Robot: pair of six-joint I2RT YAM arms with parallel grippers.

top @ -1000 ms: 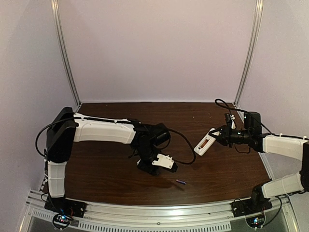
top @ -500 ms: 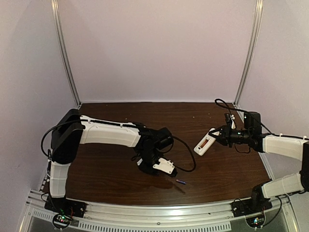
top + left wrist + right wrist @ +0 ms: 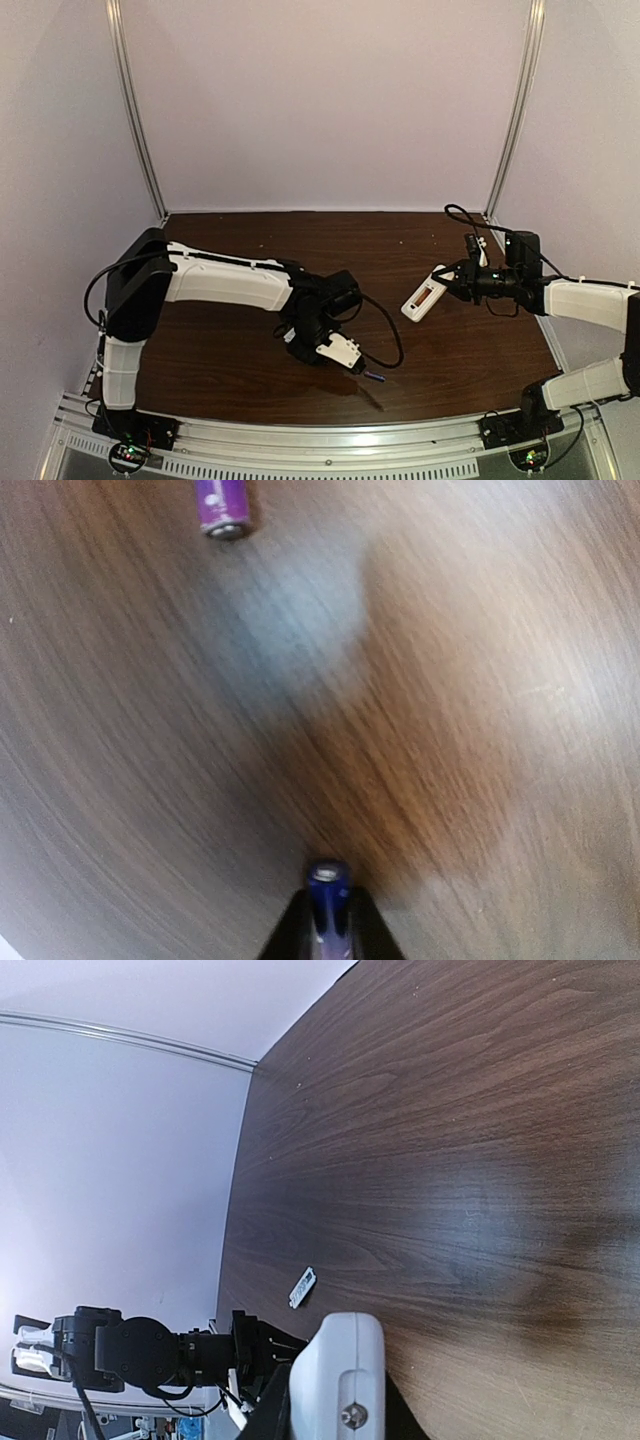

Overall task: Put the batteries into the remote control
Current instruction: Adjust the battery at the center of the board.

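Observation:
A blue battery (image 3: 328, 882) stands end-on between the black fingertips of my left gripper (image 3: 330, 910), which is slightly open around it just above the wood. A second, purple battery (image 3: 222, 504) lies on the table ahead of it; in the top view a battery (image 3: 375, 376) lies just right of my left gripper (image 3: 345, 355). The white remote control (image 3: 424, 298) hangs tilted in the air with its reddish compartment facing up. My right gripper (image 3: 450, 281) is shut on its far end. In the right wrist view the remote control (image 3: 335, 1355) fills the jaws of my right gripper (image 3: 336, 1405).
A small white cover piece (image 3: 302, 1287) lies flat on the dark wooden table (image 3: 230, 360), beyond the remote as the right wrist sees it. The left arm's black wrist (image 3: 150, 1352) shows past it. Metal posts and purple walls close in the back and sides.
My left arm has slid right and toward the near edge, and its jaws have narrowed round a battery. The right arm and the remote have not moved.

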